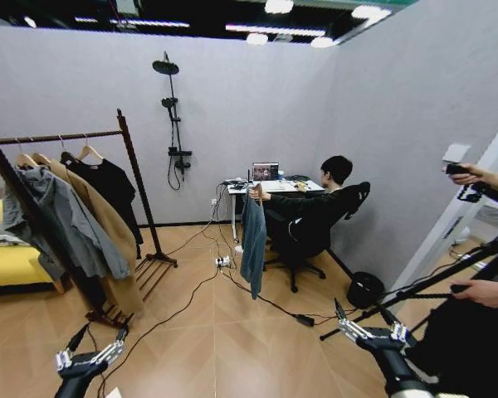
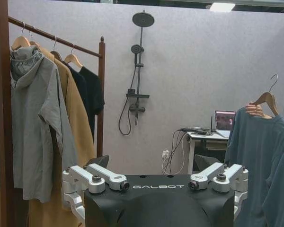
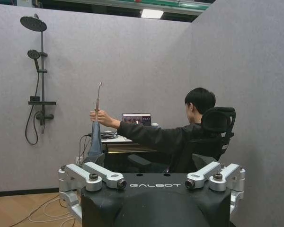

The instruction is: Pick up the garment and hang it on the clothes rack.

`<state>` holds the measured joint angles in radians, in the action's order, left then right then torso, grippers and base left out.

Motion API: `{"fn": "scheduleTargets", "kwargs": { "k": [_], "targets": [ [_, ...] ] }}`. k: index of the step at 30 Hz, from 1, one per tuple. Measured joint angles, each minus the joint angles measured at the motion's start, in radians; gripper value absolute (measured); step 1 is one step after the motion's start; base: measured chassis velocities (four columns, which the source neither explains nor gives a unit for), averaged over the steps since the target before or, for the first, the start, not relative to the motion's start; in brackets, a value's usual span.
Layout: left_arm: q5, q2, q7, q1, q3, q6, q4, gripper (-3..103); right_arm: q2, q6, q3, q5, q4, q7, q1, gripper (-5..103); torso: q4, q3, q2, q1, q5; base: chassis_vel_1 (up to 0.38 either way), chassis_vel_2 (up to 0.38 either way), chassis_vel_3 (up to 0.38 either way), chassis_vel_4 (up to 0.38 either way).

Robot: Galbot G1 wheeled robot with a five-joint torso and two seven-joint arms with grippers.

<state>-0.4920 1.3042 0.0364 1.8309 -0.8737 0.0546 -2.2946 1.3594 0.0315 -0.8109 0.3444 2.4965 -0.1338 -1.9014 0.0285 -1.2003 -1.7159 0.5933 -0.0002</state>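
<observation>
Right now the dark teal, long-sleeved garment point(image 1: 253, 245) of soft cloth hangs on a wooden hanger point(image 2: 267, 99) held up by a seated person's hand point(image 3: 97, 116), out in the middle of the room, well apart from both of my arms. That person sits in a black office chair point(image 1: 349, 203) beside a small white desk point(image 1: 270, 187) carrying an open laptop point(image 1: 266, 172), arm stretched out sideways, so the cloth drops straight down towards the wooden floor point(image 1: 216, 332).

My left gripper point(image 1: 100, 347) is low at the near left, its fingers spread apart and gripping nothing. My right gripper point(image 1: 367, 327) is low at the near right, likewise released, with nothing between its fingers.

Off to my left stands the tall dark reddish-brown wooden clothes rack point(image 1: 133, 166), with turned posts, a horizontal top bar and a slatted base shelf near the floor. Several clothes hang from the bar: a grey hooded jacket point(image 1: 62, 220) nearest me, a tan coat point(image 1: 108, 232) behind it, and a black top point(image 1: 112, 186) farthest along. A yellow sofa point(image 1: 4, 261) sits behind the rack, against the grey wall.

A black shower fitting point(image 1: 173, 116) with a round head is mounted on that back wall, between the rack and the desk. Dark cables point(image 1: 199, 282) trail across the floor from the desk.
</observation>
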Motion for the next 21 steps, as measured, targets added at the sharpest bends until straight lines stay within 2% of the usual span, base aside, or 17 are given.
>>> {"fn": "scheduleTargets", "kwargs": {
  "k": [2, 3, 5, 6, 7, 8, 11, 12, 15, 21],
  "targets": [
    [0.000, 0.000, 0.000, 0.000, 0.000, 0.000, 0.000, 100, 0.006, 0.056, 0.000, -0.004, -0.018, 0.009, 0.052, 100, 0.0000, 0.000, 0.000, 0.000, 0.0002, 0.000, 0.000, 0.000, 0.000],
    [0.000, 0.000, 0.000, 0.000, 0.000, 0.000, 0.000, 100, 0.006, 0.056, 0.000, -0.004, -0.018, 0.009, 0.052, 100, 0.0000, 0.000, 0.000, 0.000, 0.0002, 0.000, 0.000, 0.000, 0.000],
    [0.000, 0.000, 0.000, 0.000, 0.000, 0.000, 0.000, 100, 0.014, 0.142, 0.002, -0.012, -0.045, 0.024, 0.130, 100, -0.0002, 0.000, 0.000, 0.000, 0.0002, 0.000, 0.000, 0.000, 0.000],
    [0.000, 0.000, 0.000, 0.000, 0.000, 0.000, 0.000, 100, 0.014, 0.142, 0.002, -0.012, -0.045, 0.024, 0.130, 100, -0.0002, 0.000, 0.000, 0.000, 0.0002, 0.000, 0.000, 0.000, 0.000],
    [0.000, 0.000, 0.000, 0.000, 0.000, 0.000, 0.000, 100, 0.019, 0.198, 0.002, -0.018, -0.063, 0.033, 0.180, 100, -0.0002, 0.000, 0.000, 0.000, 0.0003, 0.000, 0.000, 0.000, 0.000],
    [0.000, 0.000, 0.000, 0.000, 0.000, 0.000, 0.000, 100, 0.019, 0.198, 0.002, -0.018, -0.063, 0.033, 0.180, 100, -0.0002, 0.000, 0.000, 0.000, 0.0003, 0.000, 0.000, 0.000, 0.000],
    [0.000, 0.000, 0.000, 0.000, 0.000, 0.000, 0.000, 100, 0.031, 0.321, 0.004, -0.028, -0.102, 0.055, 0.292, 100, -0.0002, 0.000, 0.000, 0.000, 0.0003, 0.000, 0.000, 0.000, 0.000],
    [0.000, 0.000, 0.000, 0.000, 0.000, 0.000, 0.000, 100, 0.031, 0.321, 0.004, -0.028, -0.102, 0.055, 0.292, 100, -0.0002, 0.000, 0.000, 0.000, 0.0003, 0.000, 0.000, 0.000, 0.000],
    [0.000, 0.000, 0.000, 0.000, 0.000, 0.000, 0.000, 100, 0.041, 0.422, 0.005, -0.037, -0.134, 0.072, 0.383, 100, -0.0007, 0.000, 0.000, 0.000, 0.0003, 0.000, 0.000, 0.000, 0.000],
    [0.000, 0.000, 0.000, 0.000, 0.000, 0.000, 0.000, 100, 0.043, 0.438, 0.006, -0.039, -0.139, 0.075, 0.396, 100, -0.0001, 0.000, 0.000, 0.000, 0.0002, 0.000, 0.000, 0.000, 0.000]
  ]
}}
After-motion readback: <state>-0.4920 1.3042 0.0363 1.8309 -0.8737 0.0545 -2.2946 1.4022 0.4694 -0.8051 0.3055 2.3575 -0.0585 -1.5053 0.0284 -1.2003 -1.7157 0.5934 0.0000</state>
